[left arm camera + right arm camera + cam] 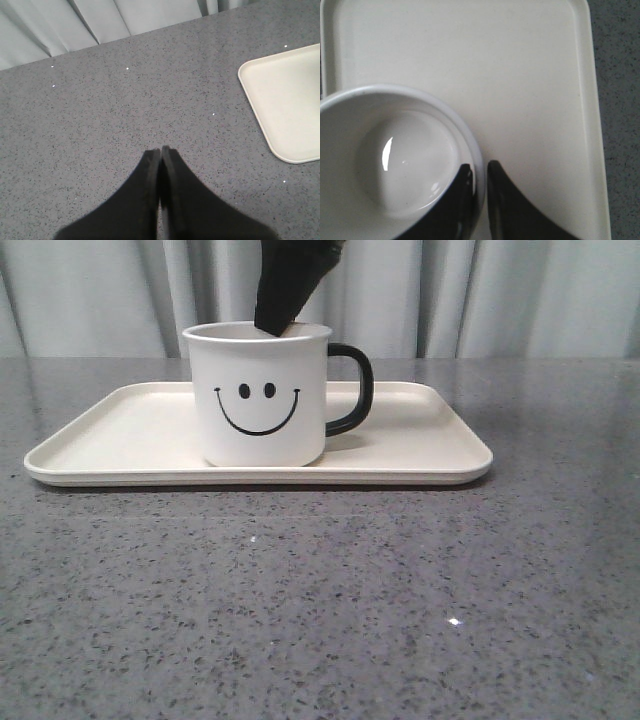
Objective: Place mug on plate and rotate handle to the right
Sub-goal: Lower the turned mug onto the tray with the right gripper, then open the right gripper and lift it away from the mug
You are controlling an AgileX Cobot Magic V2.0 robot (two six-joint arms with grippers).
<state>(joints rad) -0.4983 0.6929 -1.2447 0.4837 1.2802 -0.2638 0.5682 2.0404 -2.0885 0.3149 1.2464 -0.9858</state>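
Front view: upright mug [258, 395] on plate [120, 445], handle [352, 390] pointing right, right fingers [465, 200] clamping its rim, left fingers [150, 190] closed.

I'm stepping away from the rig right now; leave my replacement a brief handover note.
Right pincer: shut on the mug's rim, one finger inside, one outside.
Left pincer: shut, holding nothing, over bare table beside the plate.
Mug stands upright on the plate, handle pointing right in the front view.
Done: placing and turning.
Left: release the rim and pull the right arm away.
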